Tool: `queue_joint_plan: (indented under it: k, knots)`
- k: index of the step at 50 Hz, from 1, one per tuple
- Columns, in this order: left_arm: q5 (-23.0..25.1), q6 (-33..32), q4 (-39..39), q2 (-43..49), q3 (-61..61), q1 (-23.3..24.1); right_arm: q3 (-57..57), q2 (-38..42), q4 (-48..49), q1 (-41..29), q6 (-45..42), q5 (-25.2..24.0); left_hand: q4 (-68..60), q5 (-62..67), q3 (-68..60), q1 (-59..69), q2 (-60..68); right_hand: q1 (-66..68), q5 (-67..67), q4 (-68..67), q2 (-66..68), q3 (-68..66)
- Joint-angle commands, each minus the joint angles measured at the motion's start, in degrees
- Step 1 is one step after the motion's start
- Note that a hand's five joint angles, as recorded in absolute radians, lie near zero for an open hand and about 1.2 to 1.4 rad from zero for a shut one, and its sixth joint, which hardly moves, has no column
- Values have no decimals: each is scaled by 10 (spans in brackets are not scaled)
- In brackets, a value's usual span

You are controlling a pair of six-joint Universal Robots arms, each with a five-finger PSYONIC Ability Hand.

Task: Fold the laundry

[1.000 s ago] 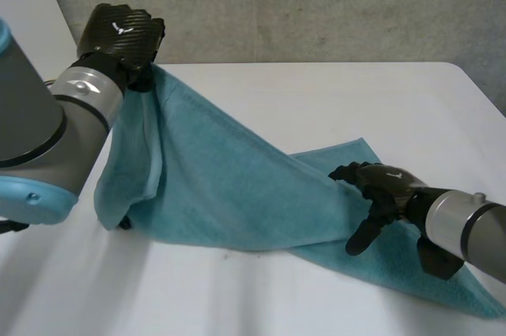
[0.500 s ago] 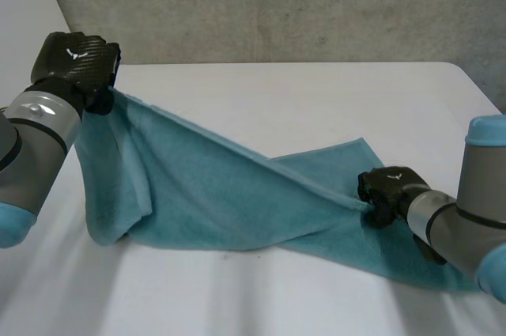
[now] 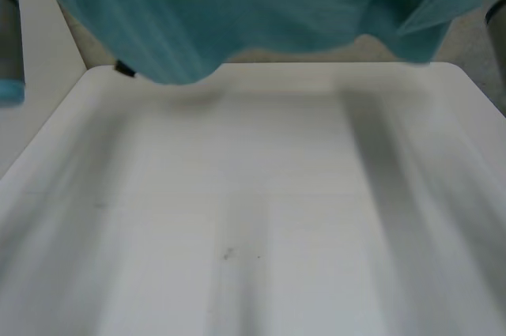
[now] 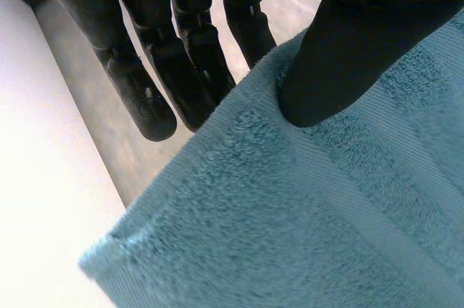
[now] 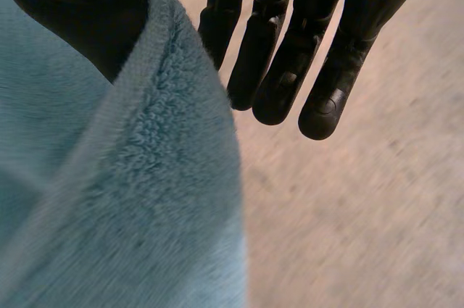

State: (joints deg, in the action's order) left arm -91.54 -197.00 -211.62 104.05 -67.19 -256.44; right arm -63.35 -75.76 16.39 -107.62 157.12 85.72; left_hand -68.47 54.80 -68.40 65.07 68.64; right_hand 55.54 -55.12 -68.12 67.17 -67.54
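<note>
The teal towel (image 3: 261, 12) hangs above the white table (image 3: 253, 217), with the left hand (image 4: 348, 47) and the right hand (image 5: 290, 54) each pinching its edge between thumb and straight fingers.

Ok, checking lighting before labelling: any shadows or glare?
Head view: the teal terry towel casts a soft shadow on the white table below it. Left wrist view: the white surface beside the towel glares. Right wrist view: even light, no glare.

Head camera looked down from behind on white table (image 3: 237, 217), teal towel (image 3: 261, 12) hanging close above; both wrist cameras, very near, faced that towel's edges.
</note>
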Motion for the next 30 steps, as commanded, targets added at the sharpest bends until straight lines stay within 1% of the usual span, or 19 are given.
queue_joint_plan:
  k: [1, 2, 5, 7, 8, 9, 10, 11, 12, 13, 14, 18, 20, 24, 30]
  knots:
    - [12, 9, -2, -6, -185, -13, -129, 10, -58, 1, -4, -6, -115, 152, -116, 149, 114, 245, -149, -119, 128, -125]
    - [12, 9, -2, -6, -185, -13, -129, 10, -58, 1, -4, -6, -115, 152, -116, 149, 114, 245, -149, -119, 128, -125]
    - [30, 8, -6, -3, -250, -13, -152, 30, -70, 2, -4, -10, -115, 152, -116, 149, 114, 245, -149, -119, 128, -125]
    - [42, 6, -15, 8, -293, -13, -169, 79, -75, 2, -2, -13, -115, 152, -116, 149, 114, 245, -149, -119, 128, -125]
    - [42, 4, -18, 12, -300, -13, -169, 79, -75, 2, -2, -13, -115, 152, -116, 149, 114, 245, -149, -119, 128, -125]
    - [42, 4, -18, 12, -300, -13, -173, 99, -76, 4, -1, -11, -115, 152, -116, 149, 114, 245, -149, -119, 128, -125]
    - [42, 4, -20, 17, -306, -13, -178, 116, -80, 7, 2, -10, -115, 152, -116, 149, 114, 187, -91, -61, 71, -67]
    - [43, 4, -25, 23, -315, -15, -182, 130, -84, 9, 6, -10, -115, 152, -116, 149, 114, 100, -4, 26, -17, 20]
    - [43, 4, -27, 24, -319, -17, -182, 130, -84, 9, 6, -10, -115, 152, -116, 149, 114, 99, -3, 27, -17, 21]
    - [42, 4, -27, 24, -320, -20, -188, 138, -91, 9, 8, -9, -115, 152, -116, 149, 114, -23, 119, 149, -139, 143]
    - [42, 3, -26, 25, -320, -20, -194, 142, -98, 8, 13, -9, -115, 152, -116, 149, 114, -111, 206, 236, -227, 231]
    - [43, 4, -25, 23, -322, -32, -210, 153, -109, 18, 32, -6, -115, 152, -116, 149, 114, -148, 244, 274, -265, 268]
    - [44, 5, -20, 22, -322, -34, -227, 158, -111, 48, 56, -5, -115, 152, -116, 149, 114, -209, 305, 335, -325, 329]
    - [44, 5, -20, 21, -323, -39, -247, 158, -113, 78, 92, -6, -115, 152, -116, 149, 114, -212, 308, 338, -329, 332]
    - [44, 6, -20, 21, -322, -50, -267, 158, -137, 112, 114, -13, -115, 152, -116, 149, 114, -189, 285, 315, -305, 309]
